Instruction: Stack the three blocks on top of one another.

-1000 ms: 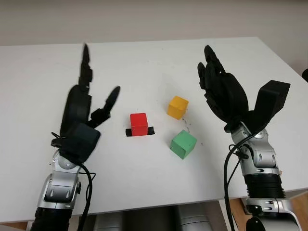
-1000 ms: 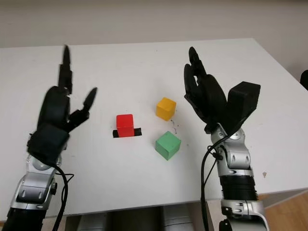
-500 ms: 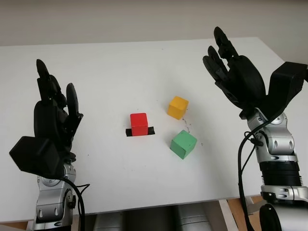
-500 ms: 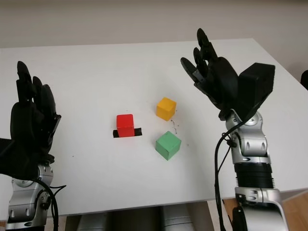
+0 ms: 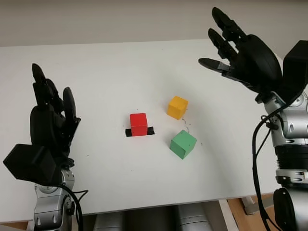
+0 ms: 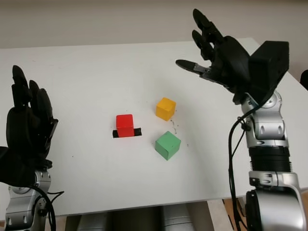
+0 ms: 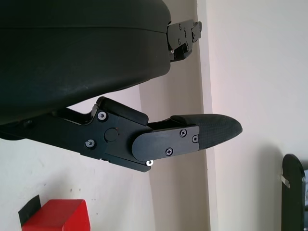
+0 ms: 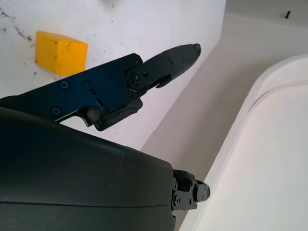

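Stacking has not begun: the right hand (image 5: 240,53), open and empty, hovers above and beyond the yellow block (image 5: 177,107), which sits cornerwise with no long axis. Nearer lie the green block (image 5: 183,144) and red block (image 5: 138,123). The left hand (image 5: 48,125) is raised, open. Next: descend onto one block.

White table (image 5: 120,67), red block (image 5: 138,123), yellow block (image 5: 177,107), green block (image 5: 183,144)

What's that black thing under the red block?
A strip of black tape lies on the table under the red block; its ends stick out both sides, its middle is covered.
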Controlling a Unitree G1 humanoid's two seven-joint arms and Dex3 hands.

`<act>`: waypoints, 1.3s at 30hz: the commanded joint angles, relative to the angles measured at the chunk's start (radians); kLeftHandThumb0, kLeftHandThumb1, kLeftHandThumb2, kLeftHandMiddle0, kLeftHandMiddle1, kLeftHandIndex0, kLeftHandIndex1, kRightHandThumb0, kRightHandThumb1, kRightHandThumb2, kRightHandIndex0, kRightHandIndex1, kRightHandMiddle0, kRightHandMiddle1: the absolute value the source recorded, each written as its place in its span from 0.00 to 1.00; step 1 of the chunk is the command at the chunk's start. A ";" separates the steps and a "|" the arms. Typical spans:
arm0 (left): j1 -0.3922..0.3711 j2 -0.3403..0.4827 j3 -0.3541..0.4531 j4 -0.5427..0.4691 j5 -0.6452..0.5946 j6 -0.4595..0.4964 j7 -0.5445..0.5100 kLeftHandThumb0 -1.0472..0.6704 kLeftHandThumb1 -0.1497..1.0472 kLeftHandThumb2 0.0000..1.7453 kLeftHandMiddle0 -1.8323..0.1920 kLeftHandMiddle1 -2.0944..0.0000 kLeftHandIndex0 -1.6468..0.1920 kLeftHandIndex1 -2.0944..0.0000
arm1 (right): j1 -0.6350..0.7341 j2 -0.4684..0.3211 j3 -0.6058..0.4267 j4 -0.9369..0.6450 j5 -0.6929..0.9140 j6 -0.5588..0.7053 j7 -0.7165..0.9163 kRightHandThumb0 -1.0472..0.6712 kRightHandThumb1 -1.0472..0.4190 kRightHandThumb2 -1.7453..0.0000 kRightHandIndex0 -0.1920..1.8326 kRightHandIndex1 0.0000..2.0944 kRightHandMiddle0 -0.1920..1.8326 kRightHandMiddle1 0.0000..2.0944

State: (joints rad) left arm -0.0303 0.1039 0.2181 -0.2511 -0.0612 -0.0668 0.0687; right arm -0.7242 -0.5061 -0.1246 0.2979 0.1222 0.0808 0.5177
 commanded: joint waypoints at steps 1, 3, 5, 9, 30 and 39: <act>-0.001 0.010 -0.007 -0.013 0.010 0.004 -0.009 0.20 1.00 0.32 1.00 0.98 1.00 0.99 | -0.045 -0.025 0.016 -0.002 -0.014 -0.023 0.018 0.32 0.15 0.98 0.17 0.08 0.18 0.09; -0.002 0.010 -0.010 -0.015 0.017 0.009 -0.011 0.20 1.00 0.32 1.00 0.98 1.00 0.99 | -0.056 -0.034 0.029 -0.004 -0.032 -0.035 0.027 0.31 0.16 0.98 0.19 0.09 0.19 0.10; -0.003 0.010 -0.012 -0.014 0.021 0.012 -0.014 0.20 1.00 0.32 1.00 0.98 1.00 0.99 | -0.067 -0.043 0.041 -0.004 -0.051 -0.053 0.041 0.32 0.17 0.98 0.20 0.09 0.20 0.12; -0.012 0.011 -0.010 -0.002 0.026 0.006 -0.019 0.21 1.00 0.33 1.00 0.98 1.00 0.99 | -0.086 -0.090 0.110 0.011 -0.186 -0.199 0.031 0.30 0.19 0.97 0.25 0.11 0.22 0.21; -0.003 0.013 -0.018 0.008 0.039 0.013 -0.019 0.20 1.00 0.34 0.99 0.97 1.00 0.99 | -0.494 -0.154 0.633 0.730 -1.057 -0.856 -0.649 0.30 0.18 0.97 0.24 0.04 0.25 0.11; 0.000 0.004 -0.020 0.012 0.044 0.017 -0.006 0.20 1.00 0.33 0.99 0.97 1.00 0.98 | -0.549 -0.123 0.781 0.868 -1.183 -0.861 -0.841 0.30 0.17 0.97 0.24 0.03 0.28 0.10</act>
State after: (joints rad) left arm -0.0347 0.1113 0.2014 -0.2330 -0.0238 -0.0536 0.0584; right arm -1.2343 -0.6361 0.6453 1.1566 -1.0557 -0.7770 -0.3067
